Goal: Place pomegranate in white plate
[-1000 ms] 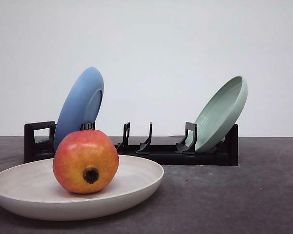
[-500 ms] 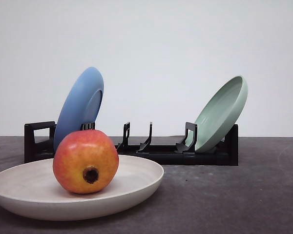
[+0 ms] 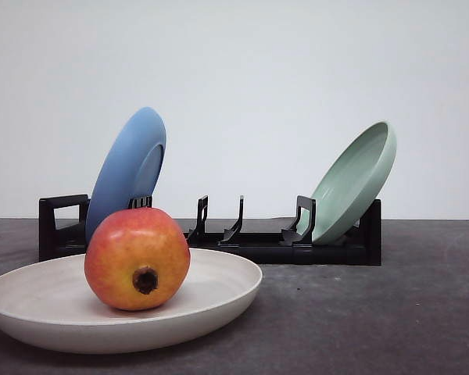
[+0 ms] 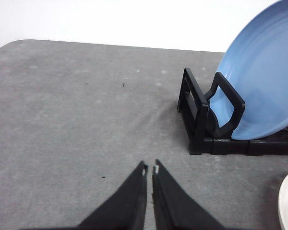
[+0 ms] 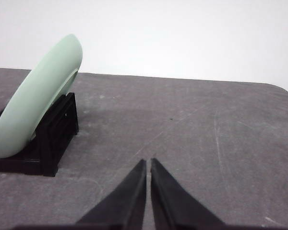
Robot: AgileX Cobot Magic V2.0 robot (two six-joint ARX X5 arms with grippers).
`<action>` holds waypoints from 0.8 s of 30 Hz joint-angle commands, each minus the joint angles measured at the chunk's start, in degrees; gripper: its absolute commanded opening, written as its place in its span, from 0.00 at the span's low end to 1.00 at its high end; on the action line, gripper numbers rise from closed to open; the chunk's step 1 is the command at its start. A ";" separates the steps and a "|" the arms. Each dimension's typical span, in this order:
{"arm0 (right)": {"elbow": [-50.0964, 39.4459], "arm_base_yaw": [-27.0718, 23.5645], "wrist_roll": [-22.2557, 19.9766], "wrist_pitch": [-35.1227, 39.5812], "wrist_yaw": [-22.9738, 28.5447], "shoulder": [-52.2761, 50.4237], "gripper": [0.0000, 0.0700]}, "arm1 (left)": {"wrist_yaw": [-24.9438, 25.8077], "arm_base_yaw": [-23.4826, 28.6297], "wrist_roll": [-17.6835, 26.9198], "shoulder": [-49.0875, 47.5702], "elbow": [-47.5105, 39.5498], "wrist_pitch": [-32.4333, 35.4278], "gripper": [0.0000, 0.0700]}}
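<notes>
Pomegranate point(image 3: 137, 258): one, resting in one white plate point(image 3: 219, 293)

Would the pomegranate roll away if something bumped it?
Probably a little. The pomegranate is round and smooth, so it looks apt to roll. But it sits inside the white plate, whose raised rim would likely stop it. It looks firm, not squishy.

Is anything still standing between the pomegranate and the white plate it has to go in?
Nothing visible does: the pomegranate already sits in the white plate. Both end effectors, left and right, are shut and hold nothing.
</notes>
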 commanded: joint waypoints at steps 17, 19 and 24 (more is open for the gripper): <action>-0.26 -0.02 -0.39 0.76 0.00 0.00 0.02 | 0.33 0.11 0.00 0.02 -0.63 -0.09 0.00; -0.26 -0.02 -0.39 0.76 0.00 0.00 0.02 | 0.33 0.11 0.00 0.02 -0.63 -0.09 0.00; -0.26 -0.02 -0.39 0.76 0.00 0.00 0.02 | 0.33 0.11 0.00 0.02 -0.63 -0.09 0.00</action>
